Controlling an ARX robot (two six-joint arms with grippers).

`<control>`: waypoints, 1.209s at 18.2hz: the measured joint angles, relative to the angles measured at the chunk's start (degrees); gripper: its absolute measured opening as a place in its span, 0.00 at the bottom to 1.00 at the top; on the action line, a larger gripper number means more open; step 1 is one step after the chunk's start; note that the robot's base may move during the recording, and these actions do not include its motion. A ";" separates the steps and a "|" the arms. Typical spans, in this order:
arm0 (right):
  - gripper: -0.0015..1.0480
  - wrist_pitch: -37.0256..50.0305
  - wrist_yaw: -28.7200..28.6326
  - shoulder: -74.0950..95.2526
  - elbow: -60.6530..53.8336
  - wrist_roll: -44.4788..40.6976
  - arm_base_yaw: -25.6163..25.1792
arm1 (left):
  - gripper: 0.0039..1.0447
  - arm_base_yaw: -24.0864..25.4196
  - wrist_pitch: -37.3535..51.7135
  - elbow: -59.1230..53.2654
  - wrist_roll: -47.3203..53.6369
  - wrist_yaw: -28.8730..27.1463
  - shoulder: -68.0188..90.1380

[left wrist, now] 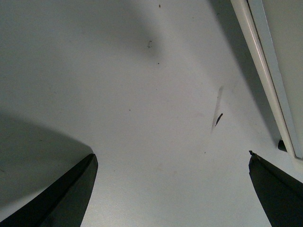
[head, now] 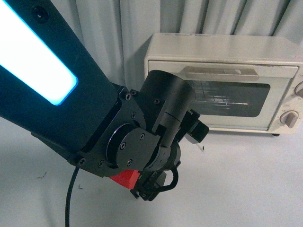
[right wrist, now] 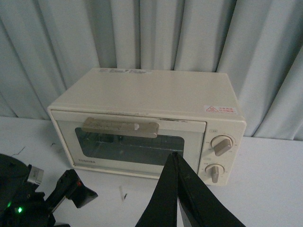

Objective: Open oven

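A cream-white boxy toaster oven [head: 222,47] stands on a white table [head: 246,179], with its back close to a pale grey pleated curtain [head: 118,28]. In the front view it sits ahead of the robot, to the right of centre. Its glass-windowed door [head: 236,101] is shut flat against the body. A flat silver bar handle [head: 222,72] runs along the top of the door, and a thin wire rack [head: 215,97] shows through the glass. 2 round cream knobs [right wrist: 221,144] sit one above the other on the panel to the right of the door, as the robot faces it. A small red and white sticker [right wrist: 220,109] is on the roof near that side.

The robot's black left arm [head: 94,113] carries a glowing white light strip with a cyan edge [head: 33,56]. The arm fills the left of the front view and hides the left part of the door. A small red block [head: 125,178] shows under the wrist, and a black cable [head: 70,198] hangs below it.

The left claw [left wrist: 171,156] points down at the bare table, just beside the oven's lower front edge and not touching it. Its 2 dark fingers [left wrist: 71,189] are spread wide, with nothing between them.

The right claw [right wrist: 175,161] faces the front of the oven, well apart from it. Its 2 dark fingers [right wrist: 161,203] meet at the tips, closed on nothing.
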 joint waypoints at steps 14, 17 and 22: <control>0.02 -0.31 5.33 34.88 24.59 -0.46 9.07 | 0.94 0.00 -0.13 0.00 0.00 -0.04 -0.07; 0.02 -1.79 5.16 38.71 27.85 -1.81 9.14 | 0.94 0.00 -0.09 0.00 -0.02 0.07 -0.07; 0.02 -2.82 4.20 42.45 32.70 -4.26 6.51 | 0.94 0.00 -0.11 -0.02 0.00 0.11 -0.07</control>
